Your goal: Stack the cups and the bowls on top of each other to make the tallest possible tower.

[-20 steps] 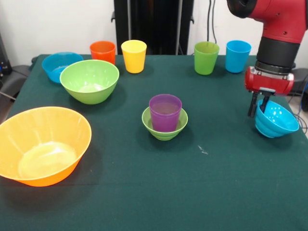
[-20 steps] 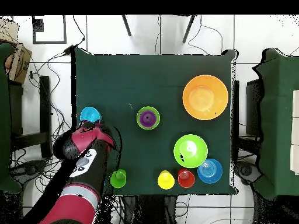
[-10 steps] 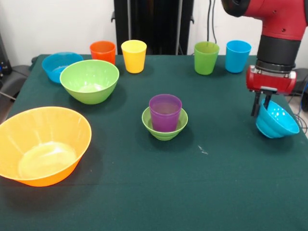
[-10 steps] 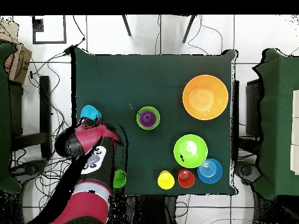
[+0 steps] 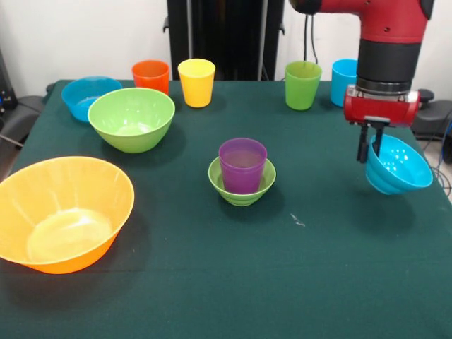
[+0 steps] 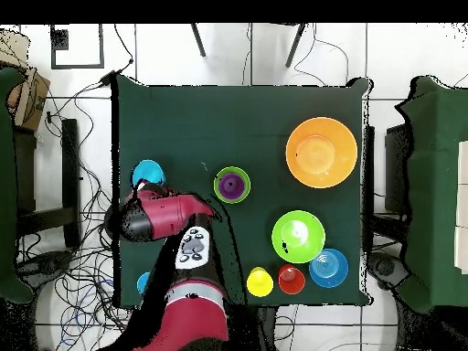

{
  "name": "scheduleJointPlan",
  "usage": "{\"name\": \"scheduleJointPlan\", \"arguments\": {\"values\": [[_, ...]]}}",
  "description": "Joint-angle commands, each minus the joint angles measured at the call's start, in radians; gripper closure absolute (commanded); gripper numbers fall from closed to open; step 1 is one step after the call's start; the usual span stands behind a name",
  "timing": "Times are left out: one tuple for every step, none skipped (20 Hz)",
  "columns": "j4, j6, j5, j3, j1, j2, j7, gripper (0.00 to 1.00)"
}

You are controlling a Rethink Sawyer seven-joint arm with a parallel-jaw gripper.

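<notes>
Green cloth covers the table [image 5: 212,282], which fills most of the front view; behind it stand a white wall and a dark upright panel [image 5: 226,35], and the overhead view shows a pale tiled floor strewn with cables [image 6: 55,265] around the table. At the right of the front view the gripper [image 5: 371,150] hangs from the red arm [image 5: 385,35], its fingers pinched on the rim of the small blue bowl [image 5: 399,166], which is tilted and lifted off the cloth.

Near the middle of the frame the purple cup [image 5: 242,164] sits inside the small green bowl [image 5: 241,185]. The big orange bowl [image 5: 60,212] lies at lower left, the medium green bowl [image 5: 131,119] above it, with the medium blue bowl [image 5: 88,95] just behind. Along the upper edge of the table stand the orange cup [image 5: 151,75], yellow cup [image 5: 196,82], green cup [image 5: 303,85] and light blue cup [image 5: 344,78], the last partly hidden by the arm.
</notes>
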Motion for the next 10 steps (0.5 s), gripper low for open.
{"name": "scheduleJointPlan", "arguments": {"values": [[0.159, 0.085, -0.096, 0.295, -0.129, -0.103, -0.085, 1.00], [0.177, 0.094, -0.099, 0.322, -0.153, -0.117, -0.092, 1.00], [0.189, 0.100, -0.106, 0.339, -0.170, -0.128, -0.099, 1.00], [0.200, 0.111, -0.112, 0.357, -0.190, -0.139, -0.109, 1.00], [0.211, 0.126, -0.117, 0.379, -0.213, -0.146, -0.122, 1.00], [0.224, 0.134, -0.124, 0.399, -0.234, -0.155, -0.132, 1.00], [0.233, 0.141, -0.133, 0.418, -0.254, -0.161, -0.142, 1.00], [0.243, 0.145, -0.142, 0.438, -0.274, -0.166, -0.149, 1.00], [0.248, 0.145, -0.152, 0.456, -0.293, -0.163, -0.155, 1.00], [0.258, 0.142, -0.163, 0.473, -0.312, -0.164, -0.159, 1.00]]}}
